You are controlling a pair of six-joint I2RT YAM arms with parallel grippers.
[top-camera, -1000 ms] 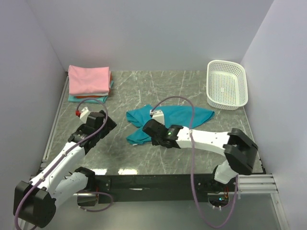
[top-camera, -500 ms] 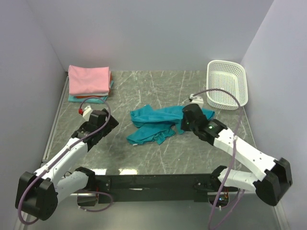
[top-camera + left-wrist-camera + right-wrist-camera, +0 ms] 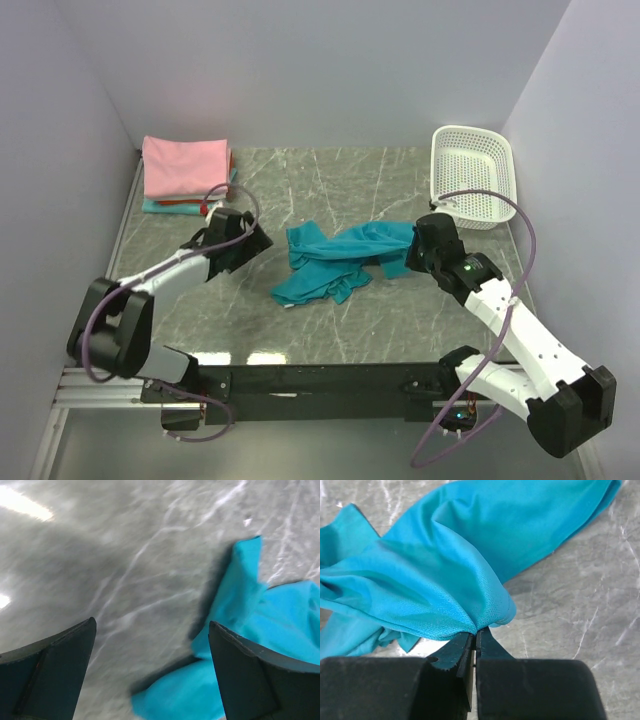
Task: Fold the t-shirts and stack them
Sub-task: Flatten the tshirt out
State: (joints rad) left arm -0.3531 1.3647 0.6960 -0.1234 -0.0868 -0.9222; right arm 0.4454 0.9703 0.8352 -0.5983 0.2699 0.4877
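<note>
A teal-blue t-shirt [image 3: 335,258] lies crumpled in the middle of the table, also showing in both wrist views [image 3: 445,575] [image 3: 260,630]. My right gripper [image 3: 408,252] [image 3: 476,632] is shut on a pinch of its cloth at the shirt's right end. My left gripper [image 3: 258,240] [image 3: 152,670] stands open just left of the shirt, its dark fingers [image 3: 250,680] wide apart over the table and the shirt's left edge. Folded t-shirts [image 3: 185,170] are stacked at the back left, a pink one on top, red and aqua edges below.
A white lattice basket [image 3: 472,178] stands at the back right. The grey marble table [image 3: 330,320] is walled in by white panels on three sides. A black rail [image 3: 320,380] runs along the near edge between the arm bases.
The right gripper has pulled the teal-blue shirt's end to the right, dragging the cloth with it. The left arm has swung forward and right, up to the shirt's left edge.
</note>
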